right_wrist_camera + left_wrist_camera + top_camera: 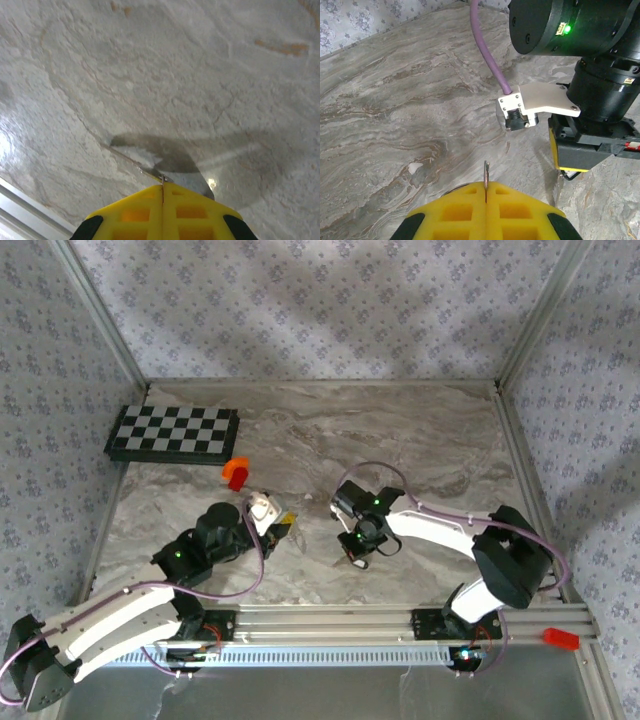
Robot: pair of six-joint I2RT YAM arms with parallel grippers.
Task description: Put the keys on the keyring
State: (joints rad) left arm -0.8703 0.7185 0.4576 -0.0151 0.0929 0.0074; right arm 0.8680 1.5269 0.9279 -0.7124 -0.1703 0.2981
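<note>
The ring (486, 175) looks to be the thin silver sliver standing straight up from the seam of the left fingers (455, 212), which are pressed together on it. I can't see its round shape, so I take it to be turned edge-on. Held out like that, it is ready to have a key poked through it. The key (131, 160) seems to be the fine silvery line running leftward from the tips of the right fingers (195, 210), which are clamped on its near end low over the surface (225, 60), likely to lift and steady it. I count one key, one ring, two arms, and one orange block (237, 472) and one checkerboard (172, 433) off at the back left
</note>
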